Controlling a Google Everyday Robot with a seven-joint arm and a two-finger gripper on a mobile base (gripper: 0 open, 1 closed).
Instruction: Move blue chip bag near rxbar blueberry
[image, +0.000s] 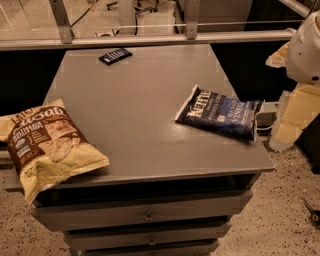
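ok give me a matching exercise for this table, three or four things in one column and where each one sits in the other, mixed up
Things:
1. blue chip bag
2. rxbar blueberry
3. yellow-and-brown chip bag
4. white robot part

Places:
A. far edge of the table
B. upper right of the view, off the table
C. front left corner, hanging over the edge
D. right side of the table, by its edge

Pairs: 1-D, 2-A, 3-C, 4-B

The claw is in view too, open, by the white robot part.
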